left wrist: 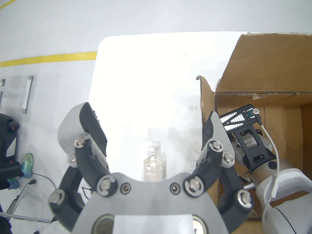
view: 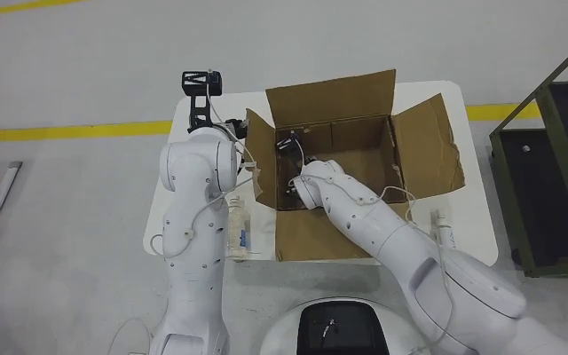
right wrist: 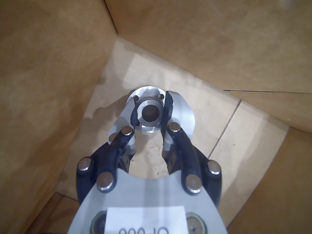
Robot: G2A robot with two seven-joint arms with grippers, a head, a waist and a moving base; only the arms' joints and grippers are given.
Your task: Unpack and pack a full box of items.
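Two claws, two different jobs. The right claw [right wrist: 150,110] is sunk inside the cardboard box [right wrist: 48,74], close to a floor corner. It is pinched narrow on a round metal flange [right wrist: 146,94], its pads [right wrist: 168,104] clamping the bored hub so the part stays level between them. Whether the flange touches the floor below the claw I cannot tell. The left claw [left wrist: 150,119] hangs spread wide and empty outside the box, above the tabletop [left wrist: 146,74]. A clear bottle [left wrist: 152,166] is visible through its gap, probably the next item it handles.
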